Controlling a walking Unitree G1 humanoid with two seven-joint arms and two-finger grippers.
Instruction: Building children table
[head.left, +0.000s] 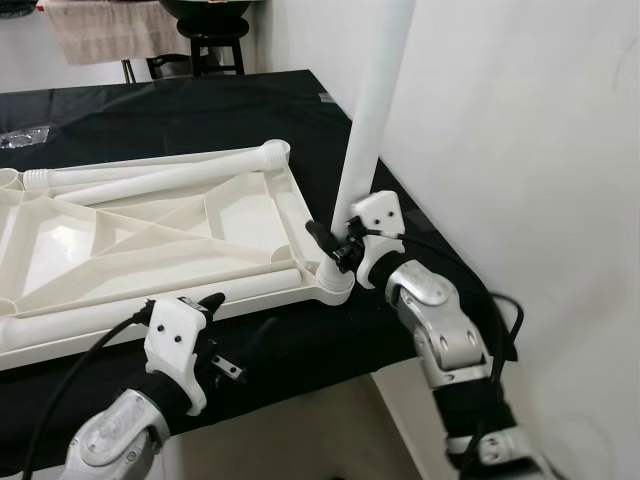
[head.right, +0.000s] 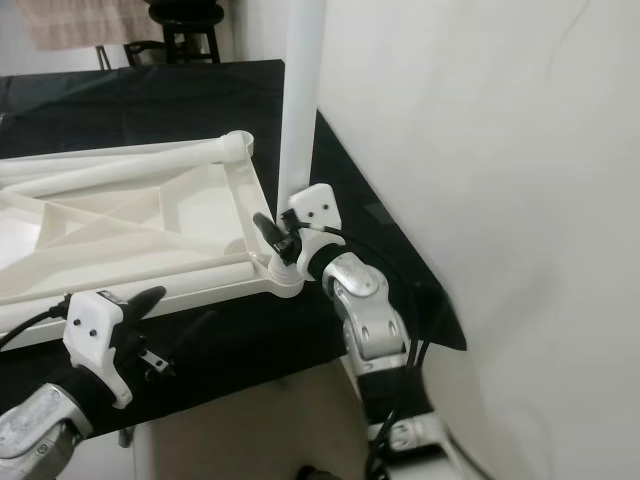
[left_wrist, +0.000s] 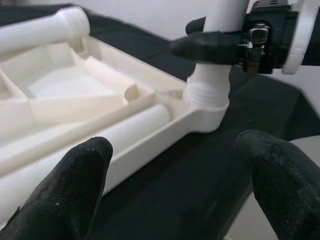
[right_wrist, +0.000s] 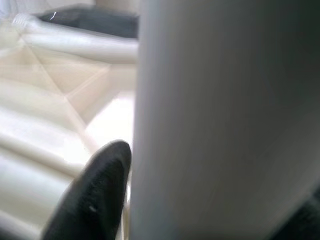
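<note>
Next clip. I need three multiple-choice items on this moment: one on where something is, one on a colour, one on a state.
1. Where does the upright leg stand?
A. in the tabletop's near right corner socket
B. flat on the black cloth
C. on the stool

2. What colour is the cloth under the tabletop?
A. white
B. black
C. red

3. What is the left gripper doing?
A. clamped on a leg
C. open, holding nothing
B. shut on the tabletop's rim

Answers: 1 A, the leg's threaded foot sits in the corner socket, with the right gripper shut around it. 2 B, the cloth is black all round the white tabletop. 3 C, its fingers are spread with only cloth and the tabletop's edge beyond.
</note>
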